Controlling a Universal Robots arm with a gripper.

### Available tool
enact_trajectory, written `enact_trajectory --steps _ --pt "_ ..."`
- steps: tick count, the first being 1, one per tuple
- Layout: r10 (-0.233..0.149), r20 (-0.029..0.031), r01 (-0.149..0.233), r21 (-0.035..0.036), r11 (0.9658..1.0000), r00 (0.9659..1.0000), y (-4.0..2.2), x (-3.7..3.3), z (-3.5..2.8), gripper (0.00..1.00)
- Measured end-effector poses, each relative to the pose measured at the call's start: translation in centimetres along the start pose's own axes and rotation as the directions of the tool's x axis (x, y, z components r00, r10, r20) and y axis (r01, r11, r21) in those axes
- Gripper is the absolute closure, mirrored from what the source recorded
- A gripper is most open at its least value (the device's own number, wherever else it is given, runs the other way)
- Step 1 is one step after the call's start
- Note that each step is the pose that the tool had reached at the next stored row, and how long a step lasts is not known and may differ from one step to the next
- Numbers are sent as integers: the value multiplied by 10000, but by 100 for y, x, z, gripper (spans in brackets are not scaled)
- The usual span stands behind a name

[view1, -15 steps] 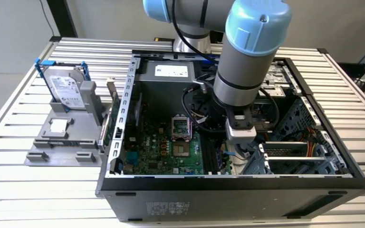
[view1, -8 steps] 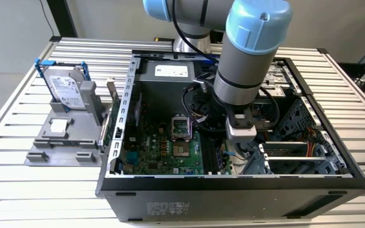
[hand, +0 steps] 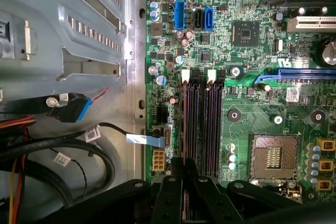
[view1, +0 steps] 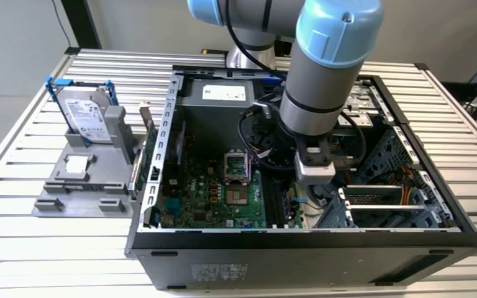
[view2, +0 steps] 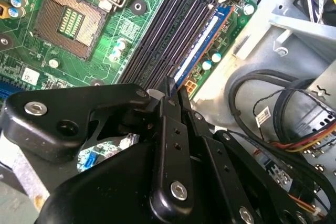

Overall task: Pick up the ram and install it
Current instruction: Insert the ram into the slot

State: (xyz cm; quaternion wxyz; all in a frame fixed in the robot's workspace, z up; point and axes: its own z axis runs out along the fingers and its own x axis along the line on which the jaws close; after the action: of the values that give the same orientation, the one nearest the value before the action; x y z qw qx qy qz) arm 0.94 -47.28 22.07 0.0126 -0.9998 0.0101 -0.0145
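Ram: on edge in the outermost of the memory slots, the one closest to the bare metal floor and the cables.

Slatted metal desk carries everything. Largest on it is an open computer case, lying on its side with the panel off. Inside:
- green motherboard over the case floor
- bare processor socket near the board's middle
- metal drive cage toward the case's 4 o'clock corner in the exterior view
- black cable loops between cage and board

Arm drops in from 12 o'clock.

At the case's 9 o'clock in the exterior view, just beside its wall, sits a grey fixture. A hard drive in a blue frame stands upright in its far pocket.

Slots run as four dark parallel channels in both wrist views, beside the socket. The other three look unfilled.

Pincer is low in the case, roughly 2 to 3 o'clock of the socket in the exterior view. Jaws narrow, black fingertips drawn almost together with the ram's near end running in between them. The rest of the stick stretches away from the pincer along the slot. In the first wrist view the pincer lines up with that same outer channel.
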Motion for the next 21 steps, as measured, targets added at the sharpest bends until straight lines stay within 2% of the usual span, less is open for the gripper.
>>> enact_trajectory --steps 7,14,18,21 --pt "213 -6 -213 -6 9998 9998 1 -14 25 100" --pt "221 -5 -221 -6 9998 9998 2 -15 49 100" --pt "139 -3 -139 54 9999 9999 0 -16 51 100" --pt "137 -2 -137 55 9999 9999 3 -16 52 100"
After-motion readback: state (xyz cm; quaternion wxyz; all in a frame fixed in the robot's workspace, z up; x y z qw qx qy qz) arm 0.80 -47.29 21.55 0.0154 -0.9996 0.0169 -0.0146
